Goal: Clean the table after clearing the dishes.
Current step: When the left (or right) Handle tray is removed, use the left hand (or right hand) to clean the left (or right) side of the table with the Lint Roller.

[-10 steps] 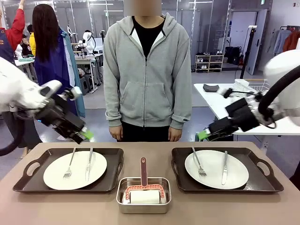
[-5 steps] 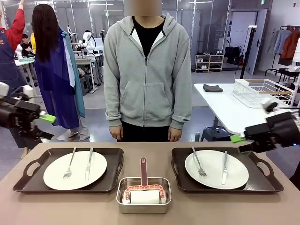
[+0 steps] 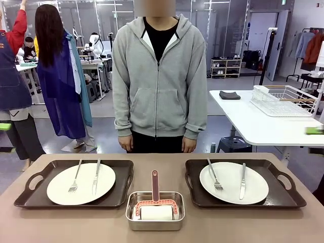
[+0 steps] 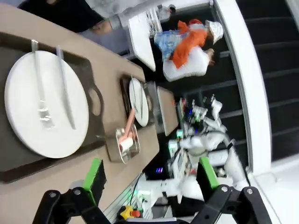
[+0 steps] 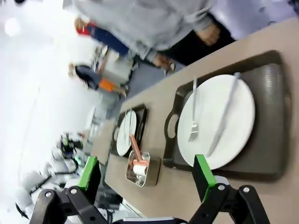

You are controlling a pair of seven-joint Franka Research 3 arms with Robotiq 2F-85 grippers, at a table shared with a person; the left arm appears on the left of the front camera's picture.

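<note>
Beige bench (image 3: 76,225) surface is carrying both dishes untouched. The left plate (image 3: 58,188) is sitting on the left tray (image 3: 30,195) at 9 o'clock. The right plate (image 3: 255,191) is sitting on the right tray (image 3: 283,195) at 3 o'clock. Each plate is bearing a fork and a knife. At 6 o'clock the steel pan (image 3: 130,210) is holding a roller (image 3: 155,185) with a pink handle. The person (image 3: 159,91) is standing at 12 o'clock, arms hanging.

Change noted: within the last second both arms have been pulling away from above the trays. In the front view, one green pad is now showing at each side edge. The left gripper (image 4: 150,175) is standing released, fingers spread, grasping nothing. The right gripper (image 5: 145,175) is standing likewise released and empty, looking across the bench from outside it.

Judgement: clearing is not yet begun; the withdrawal is probably leaving room for tray removal, and cleaning is waiting on that.

Markings: no brand, label or writing is reading legibly.
</note>
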